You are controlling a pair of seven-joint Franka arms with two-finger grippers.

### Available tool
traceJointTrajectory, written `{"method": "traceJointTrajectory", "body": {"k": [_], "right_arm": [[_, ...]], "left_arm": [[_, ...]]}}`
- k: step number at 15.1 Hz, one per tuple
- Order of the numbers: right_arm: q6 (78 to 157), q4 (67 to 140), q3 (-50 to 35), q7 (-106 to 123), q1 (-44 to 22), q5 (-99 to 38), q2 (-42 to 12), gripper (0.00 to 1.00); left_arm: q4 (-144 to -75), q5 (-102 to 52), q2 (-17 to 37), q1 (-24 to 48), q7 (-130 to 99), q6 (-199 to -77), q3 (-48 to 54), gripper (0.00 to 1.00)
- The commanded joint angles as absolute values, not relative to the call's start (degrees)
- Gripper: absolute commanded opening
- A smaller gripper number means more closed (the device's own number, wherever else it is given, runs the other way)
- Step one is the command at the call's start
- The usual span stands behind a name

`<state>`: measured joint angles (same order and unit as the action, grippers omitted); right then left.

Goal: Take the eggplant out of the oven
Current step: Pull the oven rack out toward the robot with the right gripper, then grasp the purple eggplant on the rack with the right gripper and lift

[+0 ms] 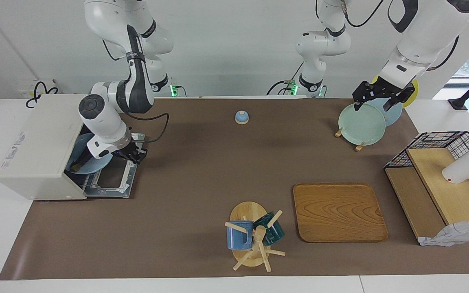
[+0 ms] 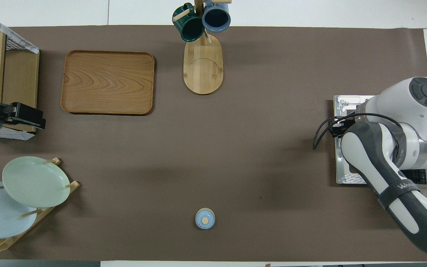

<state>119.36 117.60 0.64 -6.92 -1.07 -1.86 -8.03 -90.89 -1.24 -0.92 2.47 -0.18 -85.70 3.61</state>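
Scene evenly and brightly lit from above; both views sharp throughout. Soft, diffuse shadows are cast on the brown table mat (image 1: 202,171) below the right arm's black two-finger gripper (image 1: 134,154). Daylight glare is seen at a window beside the left arm's black gripper (image 1: 377,97). No blur noted.

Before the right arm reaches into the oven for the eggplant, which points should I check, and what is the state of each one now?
1. Oven door fully down: ok, it lies flat on the mat.
2. Eggplant in sight: ok, its dark end shows on the blue plate inside the oven.
3. Right tool free of the door: cannot tell, it is at the door's handle edge.
4. Left tool out of the way: ok, the arm waits, tool open over the plate rack.
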Motion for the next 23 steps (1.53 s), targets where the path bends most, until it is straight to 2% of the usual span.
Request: {"method": "traceJointTrajectory", "body": {"k": [1, 5, 11, 19, 21, 22, 23], "right_arm": [[114.27, 114.0, -0.44, -8.0, 0.26, 0.0, -6.86, 0.32], [112.76, 113.99, -0.53, -8.26, 0.26, 7.27, -5.45, 0.3], [113.99, 117.32, -0.26, -6.34, 3.51, 7.82, -4.31, 0.3], [120.57, 123.57, -0.26, -2.99, 6.15, 7.82, -2.64, 0.3], [123.38, 125.06, -0.26, -1.25, 6.41, 7.82, -2.29, 0.19], [123.75, 125.42, -0.26, 0.34, 6.59, 7.82, -2.2, 0.07], [123.58, 125.25, -0.26, 1.31, 6.5, 7.82, -2.2, 0.0]], "left_arm": [[-91.14, -0.09, -1.67, 2.02, 0.35, -85.34, 3.96, 1.0], [-91.06, -0.09, -1.58, 2.02, 0.35, -85.34, 3.96, 1.0], [-91.05, -0.09, -1.67, 2.02, 0.35, -85.34, 3.96, 1.0], [-91.05, -0.09, -1.58, 2.02, 0.35, -85.34, 3.96, 1.0], [-91.06, -0.09, -1.67, 2.02, 0.35, -85.34, 3.96, 1.0], [-91.05, -0.09, -1.58, 2.02, 0.35, -85.34, 3.96, 1.0], [-91.05, -0.09, -1.67, 2.02, 0.35, -85.25, 3.96, 1.0]]}}
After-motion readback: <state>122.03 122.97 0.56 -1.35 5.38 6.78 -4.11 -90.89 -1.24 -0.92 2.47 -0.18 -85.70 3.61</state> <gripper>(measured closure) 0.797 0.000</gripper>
